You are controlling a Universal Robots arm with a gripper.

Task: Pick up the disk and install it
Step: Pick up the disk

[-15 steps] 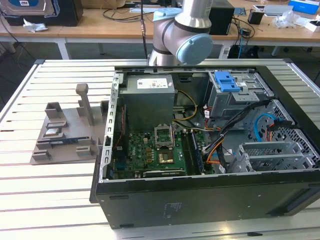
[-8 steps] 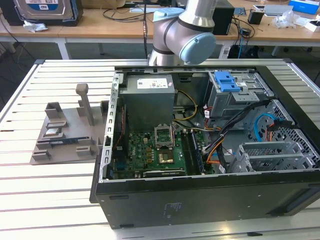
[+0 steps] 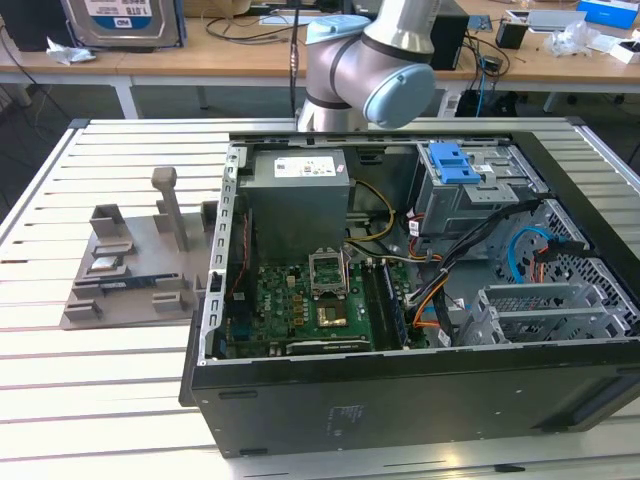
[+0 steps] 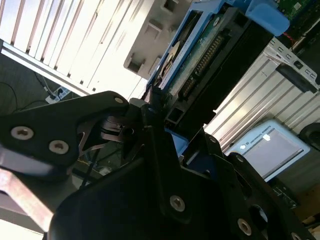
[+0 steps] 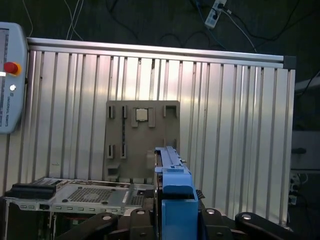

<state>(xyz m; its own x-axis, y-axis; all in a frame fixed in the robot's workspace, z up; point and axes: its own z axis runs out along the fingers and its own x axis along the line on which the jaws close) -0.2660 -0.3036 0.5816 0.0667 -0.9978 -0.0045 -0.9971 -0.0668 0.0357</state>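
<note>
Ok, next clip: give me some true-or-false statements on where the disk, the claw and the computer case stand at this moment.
1. The claw is shut on the disk. True.
2. The disk's carrier rail is red. False: it is blue.
3. The computer case has its side closed. False: it lies open, with the motherboard in sight.
4. The grey fixture tray lies on the slatted table, to the exterior view's left of the case. True.
5. The disk lies flat on the slatted table. False: the claw holds it up off the table.
</note>
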